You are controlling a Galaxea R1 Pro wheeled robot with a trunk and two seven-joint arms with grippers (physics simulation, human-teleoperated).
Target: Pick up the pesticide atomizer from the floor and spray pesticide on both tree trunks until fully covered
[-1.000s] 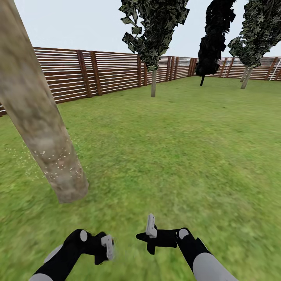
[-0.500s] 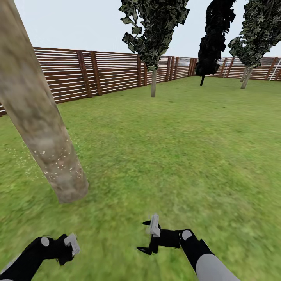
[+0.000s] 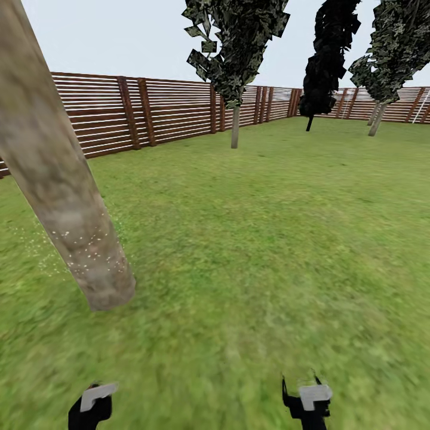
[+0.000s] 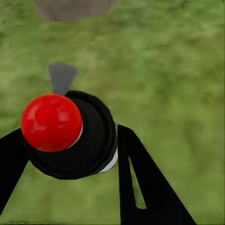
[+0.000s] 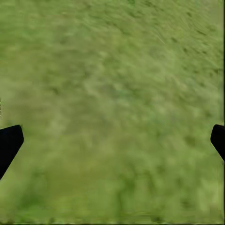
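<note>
Atomizer (image 4: 70,136) (red-capped) sits clamped between left fingers (image 4: 136,183) over grass (image 4: 178,70).

Pesticide atomizer (image 4: 70,136) is sitting between left gripper's (image 4: 70,187) black fingers (image 4: 140,187), gripped at both sides: black rounded body w/ glossy red ball top, grey nozzle tab sticking out toward a trunk base; it's hanging over grass.

Near tree trunk (image 3: 57,173) is standing thick, straight, branchless, mottled grey-brown bark, leaning across the head view's left side, base planted in lawn (image 3: 269,239). Pesticide (image 3: 89,251) is showing as tiny white specks dotting the trunk's lower part, plus a few on grass just beside it; upper trunk is looking bare.

Second tree (image 3: 236,54) is standing well apart near the fence (image 3: 155,110), blocky dark-green leaves on top.
</note>
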